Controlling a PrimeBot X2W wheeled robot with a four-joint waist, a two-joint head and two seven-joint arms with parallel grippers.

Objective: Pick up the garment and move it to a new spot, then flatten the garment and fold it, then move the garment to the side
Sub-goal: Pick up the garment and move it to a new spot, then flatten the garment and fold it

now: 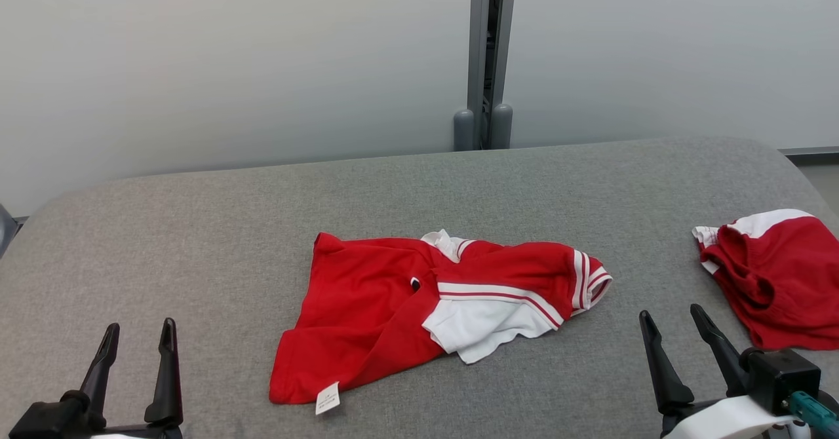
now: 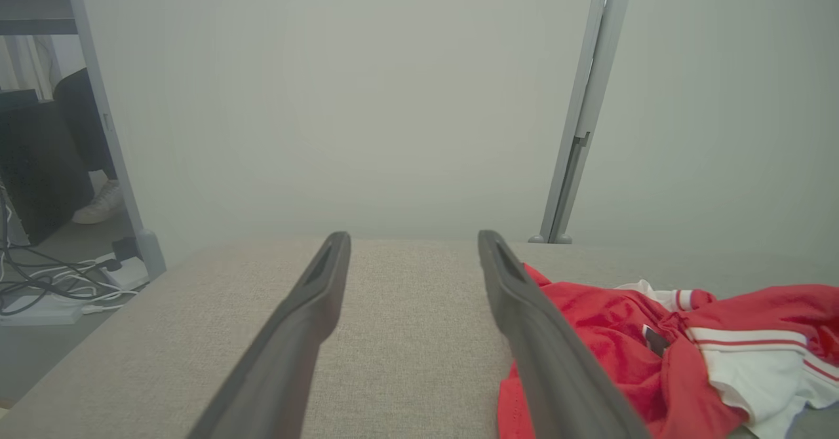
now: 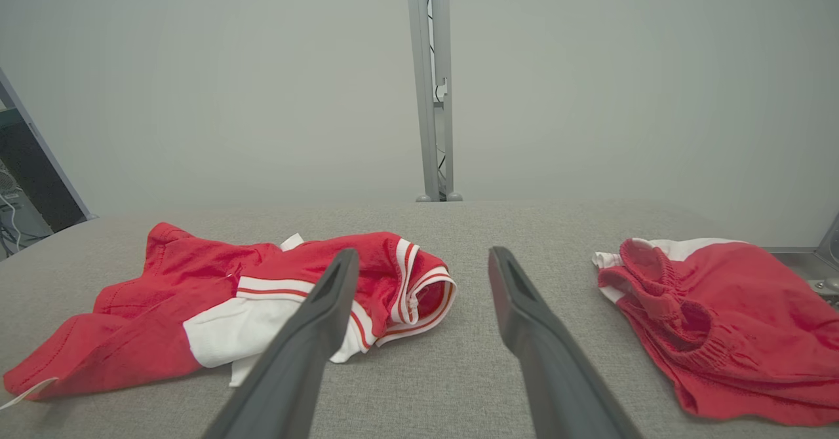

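The first step, the pick-up, is judged to be in hand and not yet begun. The garment (image 1: 393, 308), a red shirt with white panels and striped cuffs, lies crumpled near the middle of the grey-covered table (image 1: 196, 229), partly folded over itself, with a white label (image 1: 327, 398) showing at its near hem. No cloth is touched by either claw. The left claw (image 1: 141, 327) is held open and empty near the table's near left edge, apart from the shirt, which is seen to the right of its fingers in the left wrist view. The right claw (image 1: 671, 312) is likewise open and empty, placed between the shirt and a second red garment (image 1: 773, 282) that is bunched at the table's right side. The central shirt is taken to be the one meant, though this cannot be settled from the pictures. For the next move, a descent onto the shirt is called for, with the fingers closed on a raised fold such as the striped sleeve (image 1: 590, 278), so that the whole piece can be lifted clear and carried to bare table.
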